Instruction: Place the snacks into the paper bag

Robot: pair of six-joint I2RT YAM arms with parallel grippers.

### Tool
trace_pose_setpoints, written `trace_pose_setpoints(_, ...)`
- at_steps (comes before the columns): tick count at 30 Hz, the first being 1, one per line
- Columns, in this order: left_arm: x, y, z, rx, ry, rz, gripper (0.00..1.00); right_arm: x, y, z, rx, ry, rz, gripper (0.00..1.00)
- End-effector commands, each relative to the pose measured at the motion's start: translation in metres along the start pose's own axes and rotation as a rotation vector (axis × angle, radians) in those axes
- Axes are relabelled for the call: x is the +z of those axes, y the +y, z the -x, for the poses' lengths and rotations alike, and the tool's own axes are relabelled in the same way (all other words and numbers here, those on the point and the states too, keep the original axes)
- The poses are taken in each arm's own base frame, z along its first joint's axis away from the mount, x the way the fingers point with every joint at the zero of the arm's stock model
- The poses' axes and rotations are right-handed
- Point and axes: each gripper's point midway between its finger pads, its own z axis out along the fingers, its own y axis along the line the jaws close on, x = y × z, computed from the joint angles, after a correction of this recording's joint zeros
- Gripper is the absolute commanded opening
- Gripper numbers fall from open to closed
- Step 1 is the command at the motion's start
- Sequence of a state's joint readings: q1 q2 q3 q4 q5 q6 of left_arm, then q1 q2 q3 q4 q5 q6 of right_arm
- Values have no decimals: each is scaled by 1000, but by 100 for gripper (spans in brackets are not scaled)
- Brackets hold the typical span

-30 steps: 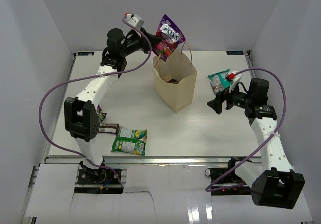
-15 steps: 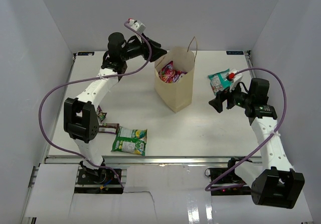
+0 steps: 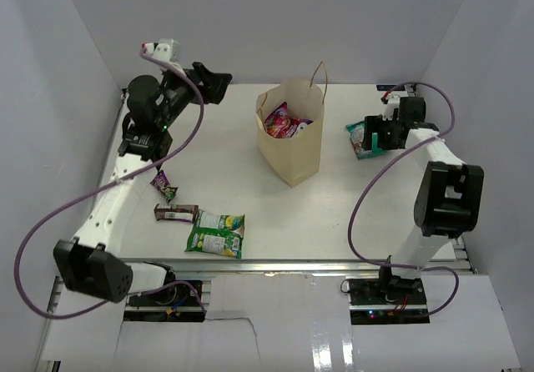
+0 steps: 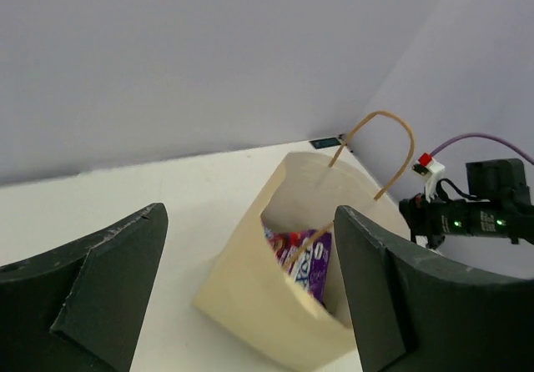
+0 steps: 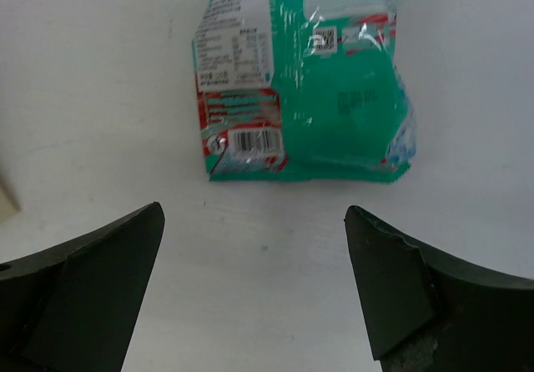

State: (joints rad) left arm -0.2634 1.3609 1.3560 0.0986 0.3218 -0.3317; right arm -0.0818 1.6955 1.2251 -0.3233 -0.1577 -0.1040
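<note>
Top view: paper bag stands upright on the desk, mid-rear, mouth open, one loop handle standing up at its far rim. Purple-pink candy pouch sits inside the bag, its upper part showing in the mouth.

Left gripper: off to the left of the bag's rim, pointed toward it, apart from the paper. Left wrist view: fingers spread wide, nothing between them; left gripper looks down at the paper bag, which lies ahead of and below the gap. Candy pouch visible down in the bag, not touched.

Right gripper: at the right rear of the desk, directly over the teal-white packet. Right wrist view: right gripper jaws wide apart and holding nothing. Teal-white packet lies flat on the desk, printed back up, just beyond the fingertips and slightly toward the right finger; it is ahead of the gap, not inside it, with bare desk between the tips.

Remaining snacks on the desk, front left, well apart from both grippers: green packet flat near the front edge; brown bar just beside its upper left corner; small dark packet a little farther back.
</note>
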Motion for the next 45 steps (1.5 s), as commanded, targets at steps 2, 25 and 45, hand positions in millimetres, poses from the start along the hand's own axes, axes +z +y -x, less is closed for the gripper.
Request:
trace_pose_setpoints(2,-74,29,-64,-139,219,262,93,32,-22,37,-274,-5,24,92)
trace_pose_setpoints(25,-220,19,-218,-514,461,472,94,88,-56,97,-650,-126,88,94)
trace_pose_setpoints(45,-229,20,-223,-540,480,509,94,114,-29,3,-343,96,447,34)
